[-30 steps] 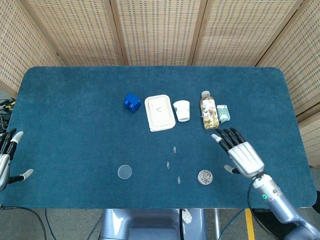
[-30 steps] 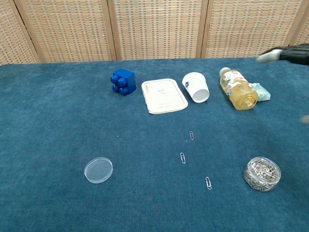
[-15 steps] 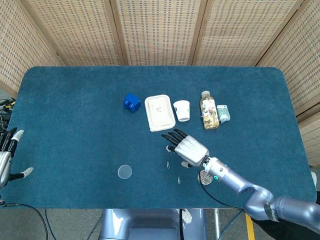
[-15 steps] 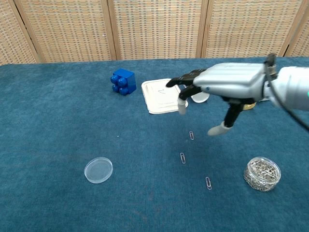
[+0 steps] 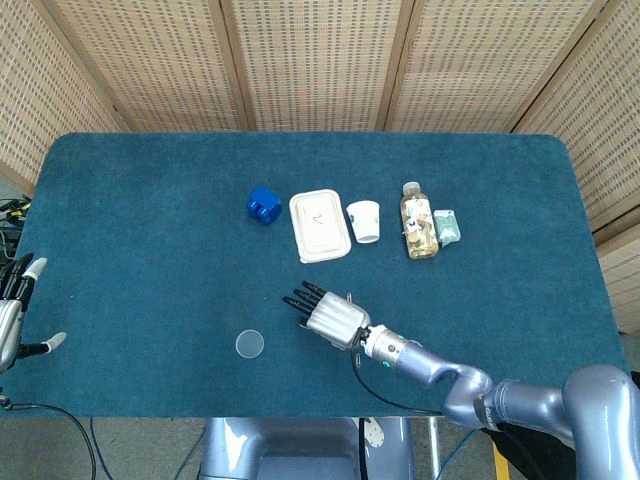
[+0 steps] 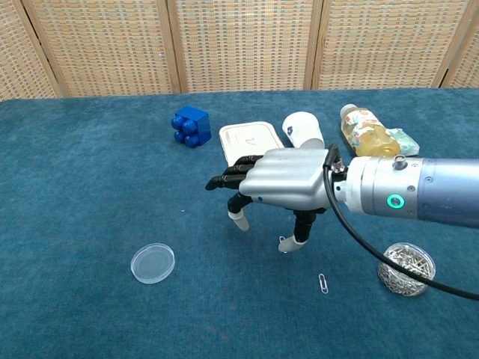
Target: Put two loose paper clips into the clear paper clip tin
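My right hand [image 6: 281,183] hovers low over the row of loose paper clips, palm down, fingers spread, holding nothing. Its thumb tip [image 6: 296,241] comes down right beside the middle clip [image 6: 281,241], which barely shows. The nearest clip [image 6: 322,283] lies free on the blue cloth. The hand hides the farthest clip. The clear tin [image 6: 406,269], full of clips, stands at the front right, past the forearm and its cable. In the head view the right hand [image 5: 325,315] is at front centre. My left hand [image 5: 15,310] rests open at the left edge.
The tin's clear lid [image 6: 153,262] lies at the front left. Behind the hand stand a blue block [image 6: 190,126], a white tray [image 6: 247,137], a tipped paper cup [image 6: 302,126], a lying bottle [image 6: 367,127] and a teal packet [image 6: 404,138].
The right hand has swept from the right side leftward and down over the clips, its thumb now by the middle clip. The left hand has not moved.
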Controlling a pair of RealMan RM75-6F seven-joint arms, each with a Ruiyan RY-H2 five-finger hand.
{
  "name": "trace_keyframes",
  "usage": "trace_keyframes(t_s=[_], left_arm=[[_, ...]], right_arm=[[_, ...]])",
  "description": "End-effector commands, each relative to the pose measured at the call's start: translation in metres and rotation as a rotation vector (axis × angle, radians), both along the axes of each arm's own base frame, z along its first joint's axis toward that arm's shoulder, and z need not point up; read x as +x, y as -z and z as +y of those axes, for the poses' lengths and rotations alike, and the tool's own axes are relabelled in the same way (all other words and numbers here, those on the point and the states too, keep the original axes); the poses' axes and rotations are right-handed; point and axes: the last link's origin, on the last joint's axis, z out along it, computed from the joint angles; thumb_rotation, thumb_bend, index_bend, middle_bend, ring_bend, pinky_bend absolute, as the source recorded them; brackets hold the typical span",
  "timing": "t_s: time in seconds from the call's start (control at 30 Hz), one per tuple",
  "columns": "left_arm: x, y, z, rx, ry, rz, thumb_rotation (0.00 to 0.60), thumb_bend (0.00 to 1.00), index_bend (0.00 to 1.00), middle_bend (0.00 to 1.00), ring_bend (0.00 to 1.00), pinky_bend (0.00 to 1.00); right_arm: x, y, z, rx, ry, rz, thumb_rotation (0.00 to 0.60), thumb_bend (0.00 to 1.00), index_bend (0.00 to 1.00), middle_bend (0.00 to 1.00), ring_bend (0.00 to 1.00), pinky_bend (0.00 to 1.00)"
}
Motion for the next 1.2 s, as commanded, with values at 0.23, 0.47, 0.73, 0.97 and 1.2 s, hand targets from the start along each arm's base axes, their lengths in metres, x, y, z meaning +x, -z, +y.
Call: trace_keyframes(t_s=[0.23,0.47,0.73,0.97,1.2], left_arm=[[0.0,0.0,0.0,-0.006,-0.001,-0.003,0.6,0.0,0.0,0.0,0.0,0.0],[0.001,0.001,0.001,-0.008,0.001,0.001,0.6,0.0,0.0,0.0,0.0,0.0],[0.001,0.001,0.001,-0.006,0.0,-0.001,0.6,0.0,0.0,0.0,0.0,0.0],[0.0,0.0,0.001,-0.007,-0.002,-0.006,0.6,0.0,0.0,0.0,0.0,0.0],[0.0,-0.001,0.002,-0.006,-0.002,-0.01,0.6,0.0,0.0,0.0,0.0,0.0]], right_arm=[[-0.012,0.004,-0.005,-0.033,-0.006,0.058,0.6,0.2,0.43,0.0,0.0,0.0],[-0.017,0.006,-0.005,-0.036,0.0,0.07,0.6,0.2,0.43,0.0,0.0,0.0],[-0.018,0.012,-0.007,-0.038,0.013,0.081,0.6,0.25,0.43,0.0,0.0,0.0],[-0.018,0.017,-0.007,-0.036,0.022,0.088,0.6,0.28,0.44,0.0,0.0,0.0],[-0.016,0.021,-0.009,-0.04,0.036,0.077,0.6,0.28,0.44,0.0,0.0,0.0]])
